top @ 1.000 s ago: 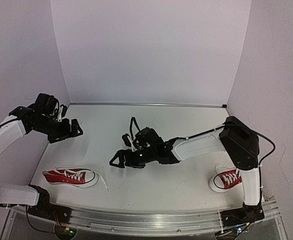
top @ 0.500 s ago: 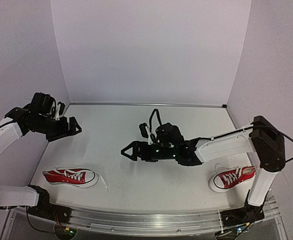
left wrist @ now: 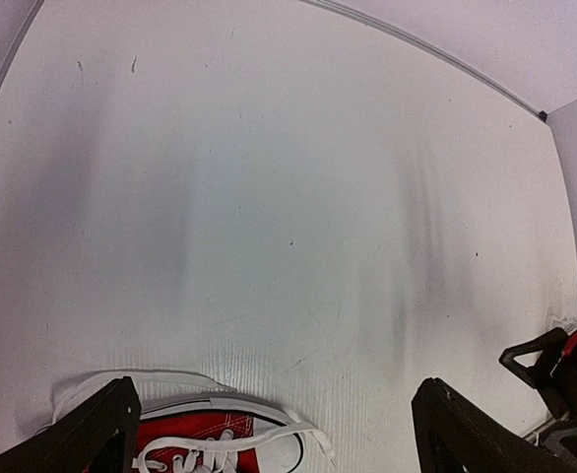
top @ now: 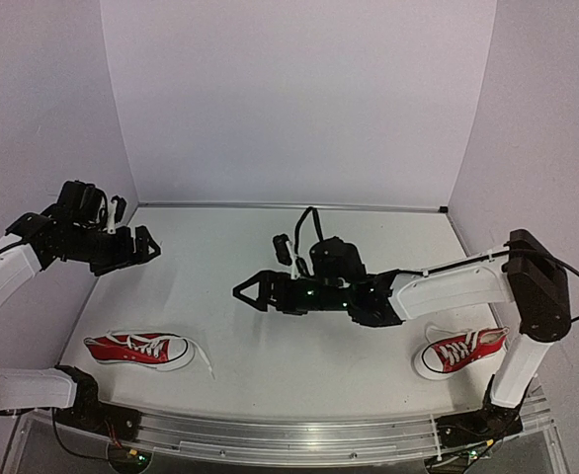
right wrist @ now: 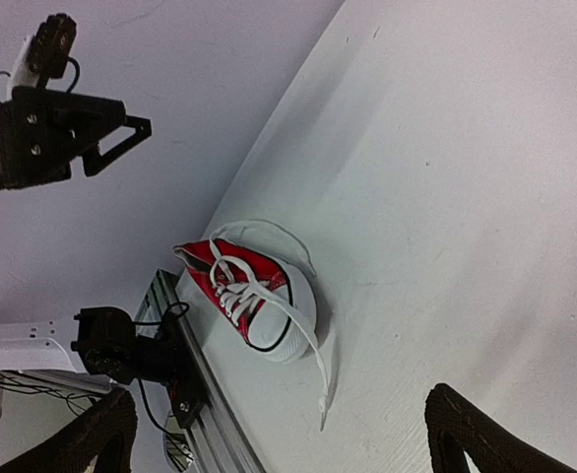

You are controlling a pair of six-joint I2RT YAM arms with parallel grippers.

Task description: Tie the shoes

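Okay, both claws released, empty: left claw point(top: 135, 233) hovers at 10 o'clock, right claw point(top: 246, 291) mid-surface point(top: 299, 380). Left shoe point(top: 136, 350) at 8 o'clock, right shoe point(top: 457, 351) at 4.

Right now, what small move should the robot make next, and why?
Probably lower the left gripper toward the left shoe. The gripper hangs open and empty with that shoe in its wrist view, and the shoe's lace trails loose on the table, untied.
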